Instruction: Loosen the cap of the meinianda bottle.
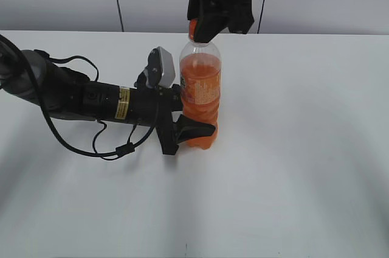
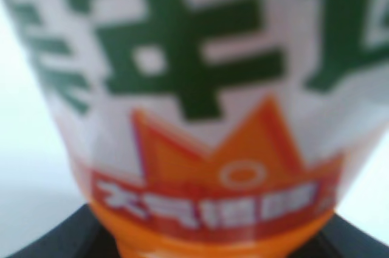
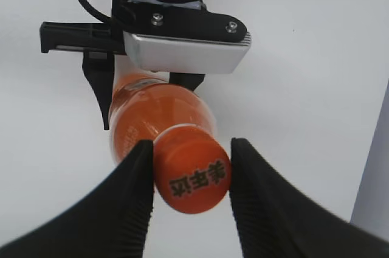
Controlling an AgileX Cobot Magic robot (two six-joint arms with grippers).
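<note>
A meinianda bottle (image 1: 201,97) of orange drink stands upright near the middle of a white tabletop (image 1: 304,148), worked on by two black robot arms at once. The left arm lies low and nearly level along the tabletop, reaching in from the left edge of the exterior view with its cables looping beneath it. Its left pincer (image 1: 189,129) is clamped around the ribbed lower body of the bottle, one dark finger (image 1: 197,129) wrapping across the front just above the base. A grey wrist camera housing (image 1: 161,67) rides on top of that arm, beside the bottle's shoulder. The left wrist view is filled by the blurred label (image 2: 200,87), white with green characters and an orange-and-red band below.

The right arm comes down from above, at the top centre of the exterior view, its wrist pointing steeply downward over the bottle's neck. Its right pincer (image 3: 189,176) straddles the cap (image 3: 193,177), an orange screw cap with dark print on its top. In the right wrist view the left ribbed pad (image 3: 137,185) touches the cap's side, and the right pad (image 3: 255,191) meets it on the other side, so the cap sits snugly between the two pads. The cap is still seated on the bottle's neck.
</note>
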